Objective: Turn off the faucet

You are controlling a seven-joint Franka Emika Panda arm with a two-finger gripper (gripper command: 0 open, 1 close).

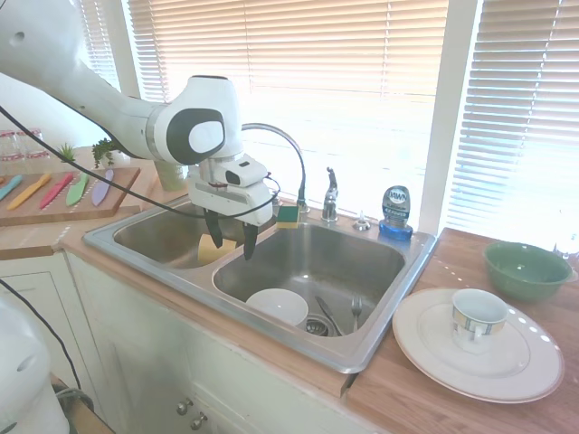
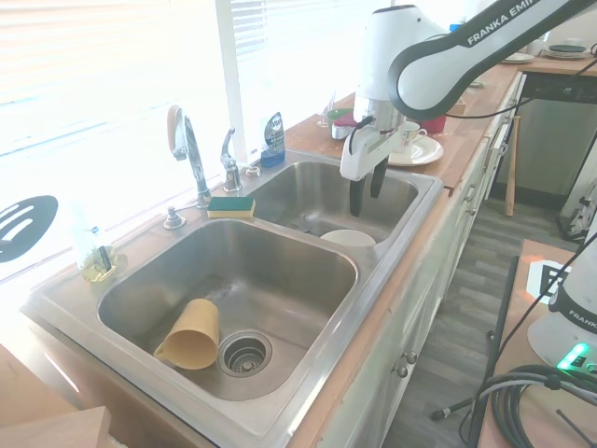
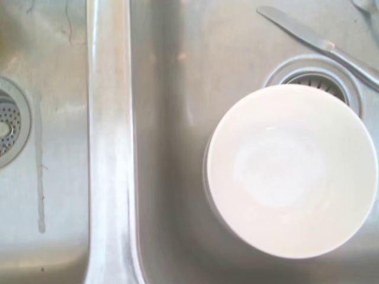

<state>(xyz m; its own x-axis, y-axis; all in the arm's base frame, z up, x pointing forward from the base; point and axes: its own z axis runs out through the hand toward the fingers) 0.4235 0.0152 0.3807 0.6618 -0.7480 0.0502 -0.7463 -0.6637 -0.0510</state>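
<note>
My claw [image 1: 229, 241] hangs over the sink [image 1: 380, 312] with its two fingers apart, holding nothing. The faucet [image 1: 294, 172] stands at the back rim, and its little lever handle [image 1: 330, 192] is just beside the spout — well apart from me. I should reach across above the white bowl [image 1: 278, 306], come at the lever gently, and push it slowly — not bump the blue soap bottle [image 1: 395, 212].

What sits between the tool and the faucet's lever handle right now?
Nothing solid: in the second exterior view the open tool hangs over the basin with the white bowl, and only bare sink wall separates it from the faucet handle.
</note>
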